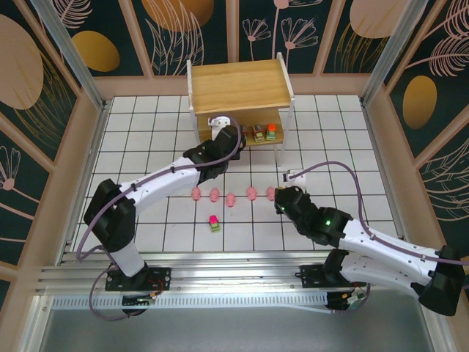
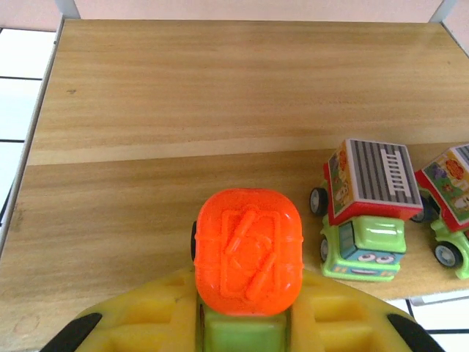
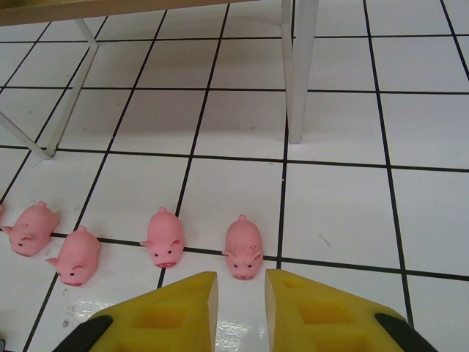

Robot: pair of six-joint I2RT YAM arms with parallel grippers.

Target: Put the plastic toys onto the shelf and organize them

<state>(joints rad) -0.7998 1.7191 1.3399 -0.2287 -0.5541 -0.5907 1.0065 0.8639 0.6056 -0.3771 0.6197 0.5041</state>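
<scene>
Reaching into the shelf (image 1: 238, 84) from its front-left side, the left gripper (image 1: 225, 136) sits under the top board, at the lower tier. Left wrist view: the left gripper (image 2: 248, 323) is clamped on an orange-topped toy (image 2: 248, 253) with a green body, which is seated between the yellow pads (image 2: 146, 323). The toy is over the front part of the shelf's lower board (image 2: 183, 110), towards its middle. Contact with the board: cannot tell.

To the right of it, on the same lower board, stand three green-cabbed toy trucks (image 2: 364, 213) (image 2: 448, 205). They are side by side, upright, near the shelf's right end, with their cabs facing the front edge. Overhead they show at (image 1: 259, 133) and (image 1: 271, 131).

In front of the shelf, on the white tiled table (image 1: 146, 147), five pink pigs lie in a rough row parallel to the shelf's front: (image 1: 196, 193), (image 1: 214, 195), (image 1: 231, 199), (image 1: 251, 193), (image 1: 270, 193). They are spaced apart, not touching.

A magenta-topped toy (image 1: 214, 223) sits alone, farther from the shelf than the pig row, level with the row's left part.

The right gripper (image 1: 282, 196) is well above the table, just beside the rightmost pig, in front of the shelf's right front leg (image 3: 300, 73). Right wrist view: the right gripper (image 3: 241, 275) has its jaws part open. A strip of tile shows between the pads and nothing is held. The nearest pig (image 3: 243, 247) lies just ahead of the tips.
</scene>
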